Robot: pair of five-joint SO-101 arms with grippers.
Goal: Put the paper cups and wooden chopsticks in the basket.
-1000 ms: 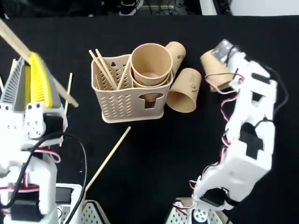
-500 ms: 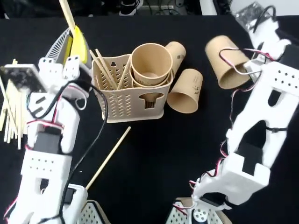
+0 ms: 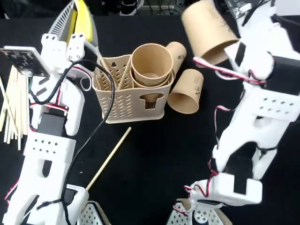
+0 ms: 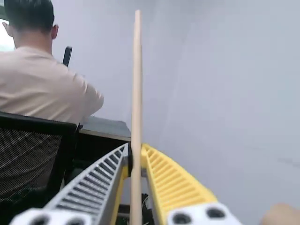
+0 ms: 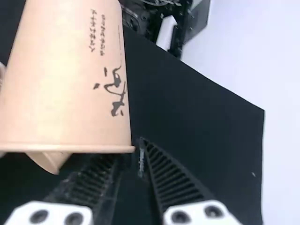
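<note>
Left gripper (image 4: 135,157): fingers pinching one upright chopstick (image 4: 136,70), raised near basket (image 3: 126,101).
Right gripper (image 5: 138,157): fingers clamped on rim of paper cup (image 5: 70,79), aloft beyond basket.
Basket contents: stacked cups (image 3: 152,63), several sticks (image 3: 107,70).
Outstanding, by judgement: two loose cups (image 3: 185,91) alongside basket, stray chopstick (image 3: 110,157), chopstick pile (image 3: 11,108).

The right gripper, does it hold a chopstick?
No, the right gripper is shut on the rim of a paper cup.

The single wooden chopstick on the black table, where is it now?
In the high view, that chopstick lies slanted in front of the beige slotted basket, beside the left arm.
</note>
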